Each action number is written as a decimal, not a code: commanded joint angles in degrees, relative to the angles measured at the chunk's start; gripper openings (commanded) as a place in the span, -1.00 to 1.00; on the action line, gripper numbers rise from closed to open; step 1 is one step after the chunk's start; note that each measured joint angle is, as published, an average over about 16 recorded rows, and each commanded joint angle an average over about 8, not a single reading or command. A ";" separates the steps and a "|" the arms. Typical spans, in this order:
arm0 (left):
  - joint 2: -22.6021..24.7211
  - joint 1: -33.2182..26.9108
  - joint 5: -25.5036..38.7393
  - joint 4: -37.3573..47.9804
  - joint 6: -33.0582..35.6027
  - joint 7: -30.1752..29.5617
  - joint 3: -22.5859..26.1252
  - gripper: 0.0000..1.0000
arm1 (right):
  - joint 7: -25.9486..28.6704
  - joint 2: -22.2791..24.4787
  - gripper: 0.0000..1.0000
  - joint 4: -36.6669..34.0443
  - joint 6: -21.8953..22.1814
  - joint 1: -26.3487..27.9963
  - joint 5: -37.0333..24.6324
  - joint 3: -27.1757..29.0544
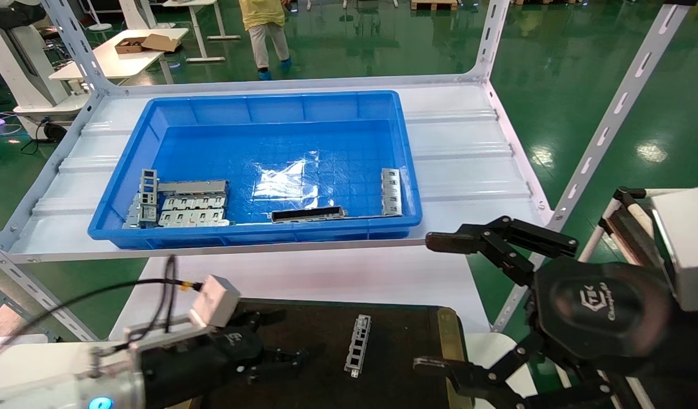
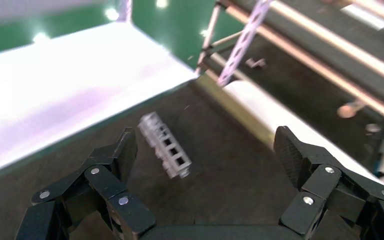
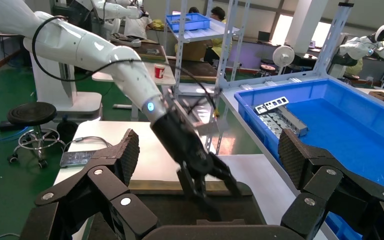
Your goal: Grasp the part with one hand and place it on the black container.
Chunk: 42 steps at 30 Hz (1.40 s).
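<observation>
Part on black container, apparently beside open left hand

The tray runs off the head view's bottom edge, partly hidden behind the left pincer. The part looks blurred in the left wrist view.

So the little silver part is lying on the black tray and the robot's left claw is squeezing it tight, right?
Not quite. The part does lie on the black tray, but the left claw is open and not touching it. The left wrist view shows the part lying free between the spread fingers.
</observation>
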 commanded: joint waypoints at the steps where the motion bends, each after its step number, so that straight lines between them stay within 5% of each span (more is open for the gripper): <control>1: -1.06 0.61 -3.37 0.35 3.58 3.66 -2.57 1.00 | 0.00 0.00 1.00 0.00 0.00 0.00 0.00 0.00; 14: -5.06 1.05 -14.83 1.33 20.23 14.52 -10.26 1.00 | 0.00 0.00 1.00 0.00 0.00 0.00 0.00 0.00; 42: -7.37 -5.10 -21.23 -0.62 30.22 14.91 -14.56 1.00 | 0.00 0.00 1.00 0.00 0.00 0.00 0.01 -0.01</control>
